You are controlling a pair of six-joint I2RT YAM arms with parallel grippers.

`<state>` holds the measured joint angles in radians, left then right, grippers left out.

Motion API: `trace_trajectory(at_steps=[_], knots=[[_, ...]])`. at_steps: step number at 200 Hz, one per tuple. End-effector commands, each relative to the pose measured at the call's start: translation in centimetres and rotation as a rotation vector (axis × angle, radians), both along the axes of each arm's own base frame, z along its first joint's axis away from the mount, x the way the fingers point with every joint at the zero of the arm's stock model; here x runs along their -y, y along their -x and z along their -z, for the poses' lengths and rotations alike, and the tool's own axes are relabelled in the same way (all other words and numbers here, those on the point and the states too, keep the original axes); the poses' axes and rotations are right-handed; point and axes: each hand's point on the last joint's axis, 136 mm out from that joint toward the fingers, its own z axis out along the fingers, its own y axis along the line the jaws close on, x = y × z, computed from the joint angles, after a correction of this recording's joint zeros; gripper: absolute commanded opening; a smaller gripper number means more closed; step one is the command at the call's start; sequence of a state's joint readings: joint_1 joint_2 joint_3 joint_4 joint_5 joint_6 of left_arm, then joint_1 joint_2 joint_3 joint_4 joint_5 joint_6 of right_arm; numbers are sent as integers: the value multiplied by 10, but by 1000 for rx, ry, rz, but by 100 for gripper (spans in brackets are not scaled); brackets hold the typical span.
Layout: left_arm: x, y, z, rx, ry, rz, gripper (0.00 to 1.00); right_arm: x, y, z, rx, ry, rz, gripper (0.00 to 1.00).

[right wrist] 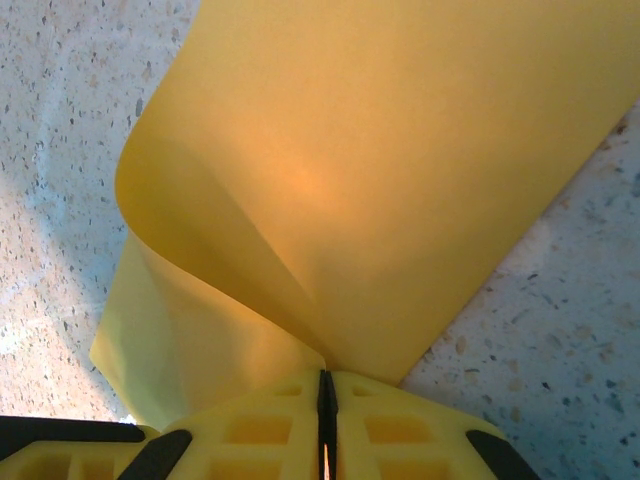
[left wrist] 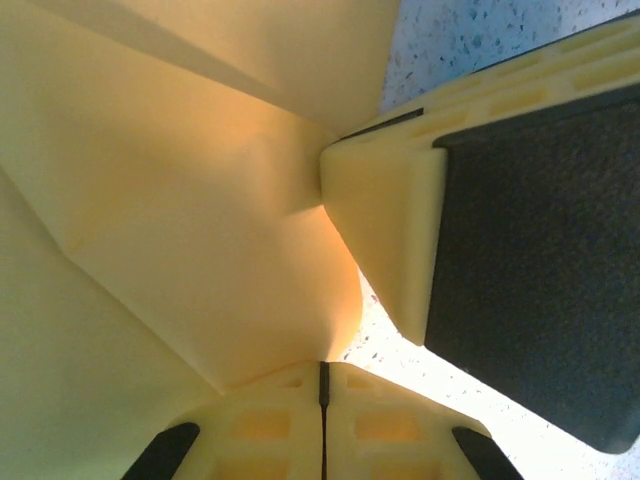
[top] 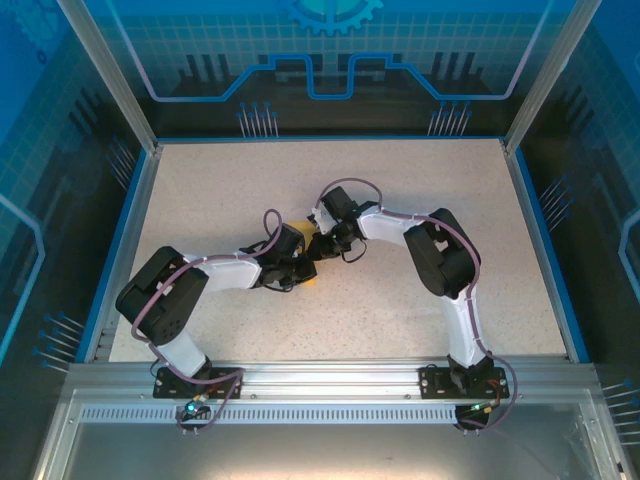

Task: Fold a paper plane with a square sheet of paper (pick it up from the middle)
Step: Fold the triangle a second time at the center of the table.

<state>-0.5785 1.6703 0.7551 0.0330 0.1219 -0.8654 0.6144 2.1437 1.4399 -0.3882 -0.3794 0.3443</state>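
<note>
The square sheet of paper (top: 309, 281) is orange-yellow and hangs between both grippers at the middle of the table, mostly hidden under them in the top view. In the left wrist view the paper (left wrist: 180, 200) shows diagonal creases, and my left gripper (left wrist: 322, 372) is shut on its edge. Just to the right, a yellow finger (left wrist: 385, 220) of the other gripper with its black pad is close beside the sheet. In the right wrist view the paper (right wrist: 360, 170) curls upward in a loose bend, at the slightly open fingers of my right gripper (right wrist: 323, 378). The two grippers (top: 312, 250) almost touch.
The speckled beige table (top: 420, 180) has a blue rim and an aluminium rail along the near edge. Transparent blue walls enclose the back and sides. Both arms bend inward toward the centre.
</note>
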Motion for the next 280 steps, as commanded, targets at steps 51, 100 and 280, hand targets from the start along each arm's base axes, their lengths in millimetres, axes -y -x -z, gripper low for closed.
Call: trace_trajectory(at_steps=[51, 100, 280], knots=[[-1, 7, 14, -49, -3, 6, 8, 13, 6, 28, -68, 61, 26, 11], [0, 8, 16, -56, 1, 10, 8, 11, 3, 21, -59, 51, 27, 11], [-10, 24, 33, -117, -40, 9, 4, 15, 4, -49, 26, -1, 143, 12]])
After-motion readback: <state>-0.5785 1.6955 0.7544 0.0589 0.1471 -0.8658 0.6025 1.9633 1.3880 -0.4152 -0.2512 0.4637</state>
